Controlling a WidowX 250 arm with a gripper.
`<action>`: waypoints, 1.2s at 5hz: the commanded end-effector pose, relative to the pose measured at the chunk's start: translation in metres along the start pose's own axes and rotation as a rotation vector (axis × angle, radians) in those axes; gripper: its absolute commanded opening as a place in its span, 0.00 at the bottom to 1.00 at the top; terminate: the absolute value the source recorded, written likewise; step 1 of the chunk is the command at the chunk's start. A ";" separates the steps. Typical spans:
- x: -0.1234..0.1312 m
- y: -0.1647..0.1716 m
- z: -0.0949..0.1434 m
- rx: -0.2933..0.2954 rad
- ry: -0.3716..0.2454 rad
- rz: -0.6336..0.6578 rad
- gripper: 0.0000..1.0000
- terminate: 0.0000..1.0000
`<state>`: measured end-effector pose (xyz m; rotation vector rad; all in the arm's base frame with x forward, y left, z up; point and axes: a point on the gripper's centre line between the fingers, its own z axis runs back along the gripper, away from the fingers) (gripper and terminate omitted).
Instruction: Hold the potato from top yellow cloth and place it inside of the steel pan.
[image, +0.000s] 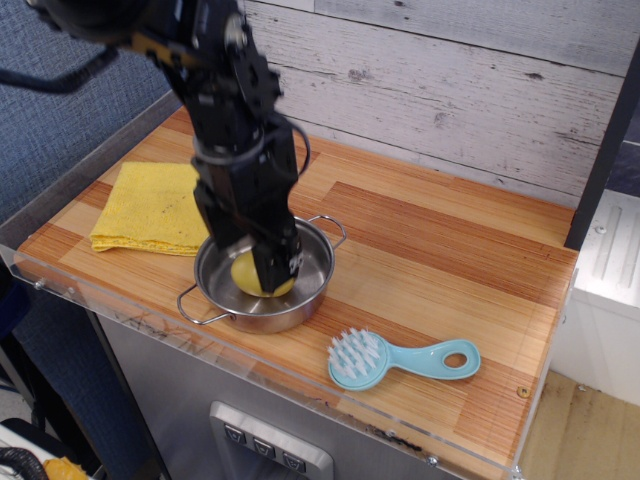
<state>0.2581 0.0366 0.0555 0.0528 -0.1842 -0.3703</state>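
Note:
The pale yellow potato (250, 277) lies inside the steel pan (296, 312) near the front edge of the wooden table. My black gripper (250, 256) hangs just above the potato with its jaws spread apart, and it holds nothing. One finger (275, 264) covers the potato's right side. The yellow cloth (148, 206) lies flat to the left of the pan, with nothing on it. The arm hides the back left part of the pan.
A light blue brush (398, 360) lies at the front edge, right of the pan. A whitewashed plank wall (450, 90) runs along the back of the wooden tabletop (450, 260). A clear plastic lip runs along the table's front edge.

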 end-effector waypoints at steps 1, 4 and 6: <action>0.007 0.013 0.062 0.084 -0.135 -0.023 1.00 0.00; 0.009 0.008 0.084 0.130 -0.180 -0.056 1.00 0.00; 0.009 0.008 0.084 0.130 -0.180 -0.056 1.00 1.00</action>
